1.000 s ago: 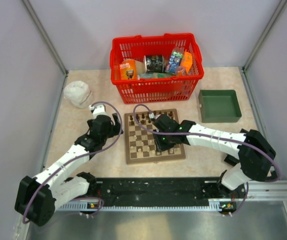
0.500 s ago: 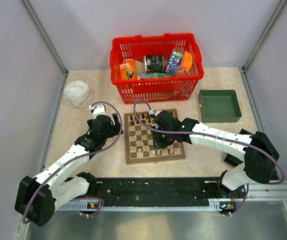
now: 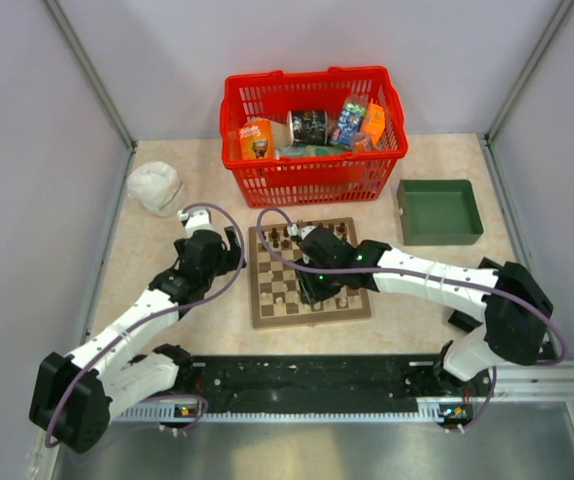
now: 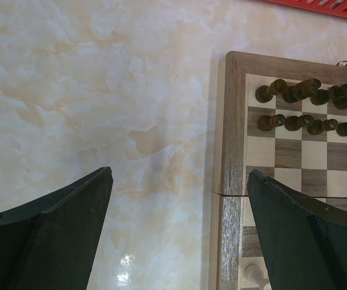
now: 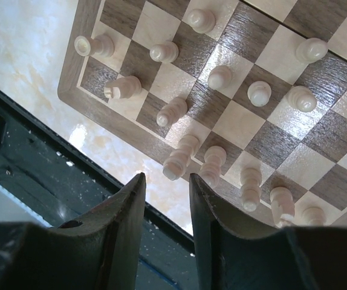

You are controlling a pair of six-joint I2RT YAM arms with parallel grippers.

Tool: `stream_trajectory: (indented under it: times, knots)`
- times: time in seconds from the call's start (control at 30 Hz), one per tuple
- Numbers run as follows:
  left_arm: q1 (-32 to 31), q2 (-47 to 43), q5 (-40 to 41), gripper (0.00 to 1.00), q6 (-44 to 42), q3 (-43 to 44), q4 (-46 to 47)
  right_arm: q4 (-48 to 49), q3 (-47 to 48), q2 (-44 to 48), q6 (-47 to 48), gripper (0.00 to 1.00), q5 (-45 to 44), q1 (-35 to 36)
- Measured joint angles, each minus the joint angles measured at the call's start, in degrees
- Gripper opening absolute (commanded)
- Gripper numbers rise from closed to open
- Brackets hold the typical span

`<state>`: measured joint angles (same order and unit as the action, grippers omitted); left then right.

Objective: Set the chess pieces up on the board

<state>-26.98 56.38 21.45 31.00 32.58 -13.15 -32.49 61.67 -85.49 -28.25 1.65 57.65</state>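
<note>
The board (image 3: 257,300) lies mid-table. Dark chess pieces (image 4: 306,90) fill its two far rows, standing upright. Pale chess pieces (image 5: 220,77) stand scattered over the near rows, and those along the near edge (image 5: 181,156) are upright. My right gripper (image 5: 164,181) hovers above the board's near edge (image 5: 83,103), its jaws a narrow gap apart with nothing between them. My left gripper (image 4: 179,181) is wide open over bare table just left of the board's left border (image 4: 233,121), holding nothing.
A red basket (image 3: 312,130) of groceries stands right behind the board. A green tray (image 3: 439,212) sits at the right and a white crumpled bag (image 3: 154,187) at the far left. A black rail (image 3: 307,375) runs along the near edge.
The right arm has shifted a little left over the board and its jaws have parted slightly. The left arm has not moved.
</note>
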Motion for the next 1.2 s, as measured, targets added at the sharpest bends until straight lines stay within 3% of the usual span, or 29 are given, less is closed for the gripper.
stream_trajectory:
  times: [0.5, 0.93, 1.2]
  knots:
    - [0.0, 0.0, 0.0, 0.99, 0.0, 0.0, 0.0, -0.1, 0.4, -2.4, 0.2, 0.34, 0.1, 0.0]
    - [0.0, 0.0, 0.0, 0.99, 0.0, 0.0, 0.0, -0.2, 0.7, -4.1, 0.3, 0.25, 0.7, 0.5]
    - [0.0, 0.0, 0.0, 0.99, 0.0, 0.0, 0.0, 0.0, 1.1, -4.8, 0.6, 0.24, 0.8, 0.7]
